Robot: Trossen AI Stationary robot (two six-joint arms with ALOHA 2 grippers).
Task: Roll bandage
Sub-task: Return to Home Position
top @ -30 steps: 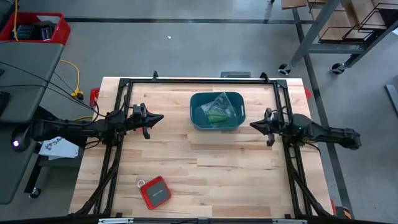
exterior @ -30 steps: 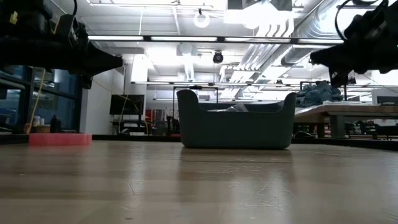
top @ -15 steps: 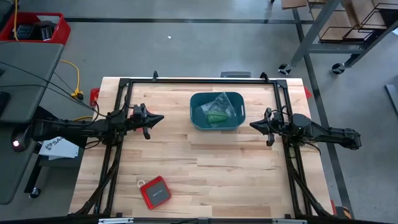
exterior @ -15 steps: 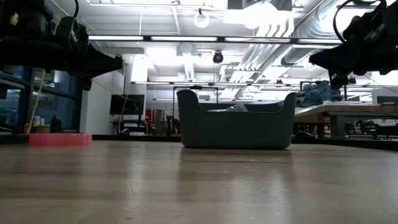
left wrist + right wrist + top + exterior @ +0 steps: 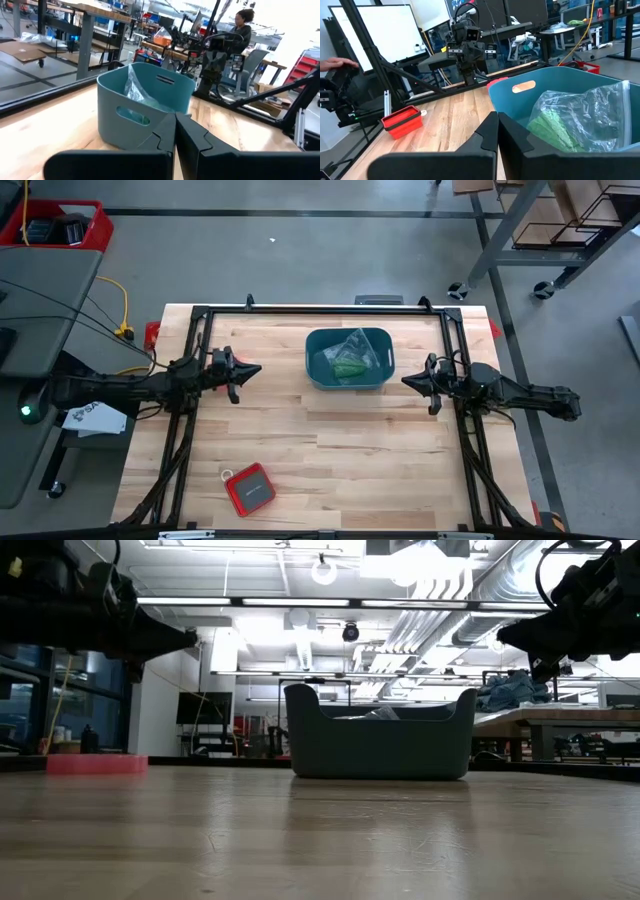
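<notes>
I am hovering my left pincer (image 5: 256, 368) and right pincer (image 5: 406, 381), both clenched on nothing, either side of the teal bin (image 5: 309, 360). The bandage (image 5: 349, 367) is lying inside it, bagged. I am judging it light, soft and squashy: pinching across its middle suits.

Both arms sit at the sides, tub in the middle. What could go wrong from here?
The clear plastic zip bag holding the green fabric bandage pokes above the rim of the teal plastic tub; it might spill if the tub is moved. The left hand and right hand, both shut, flank the tub; an inward swing could knock it.
</notes>
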